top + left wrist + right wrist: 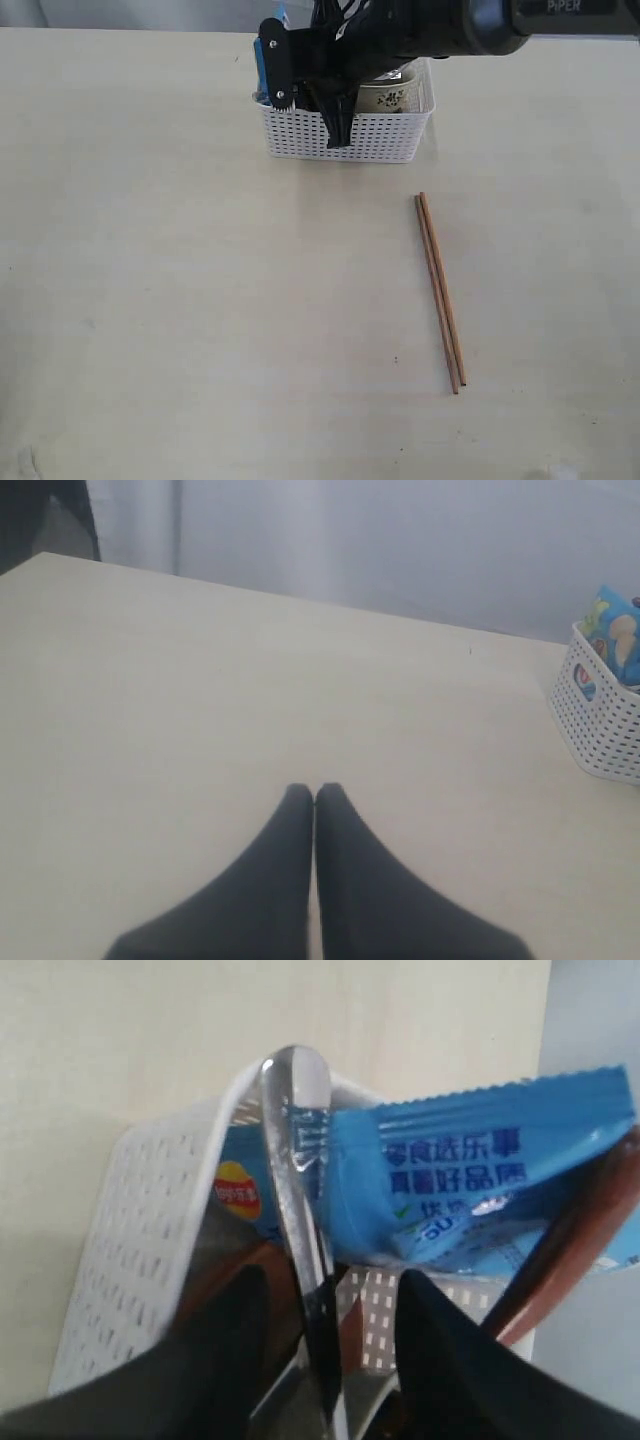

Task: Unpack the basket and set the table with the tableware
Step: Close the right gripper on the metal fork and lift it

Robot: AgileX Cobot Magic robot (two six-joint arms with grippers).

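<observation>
large pale cream wood-look tabletop (160, 280), pale grey wall behind. white rectangular perforated plastic basket (345, 135) near far edge – blue snack packet (470, 1170) and cream floral-sided bowl (390, 98) inside. brown wooden chopsticks (440, 292) flat on tabletop, well apart from basket. right gripper (330, 1290) over basket, jaws parted astride steel utensil handle (298, 1160). left gripper (315, 798) – fingertips pressed together above tabletop.

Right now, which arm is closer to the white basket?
Right arm. Its open jaws straddle a steel handle in the basket; the left arm hangs over the table apart, jaws shut.
</observation>
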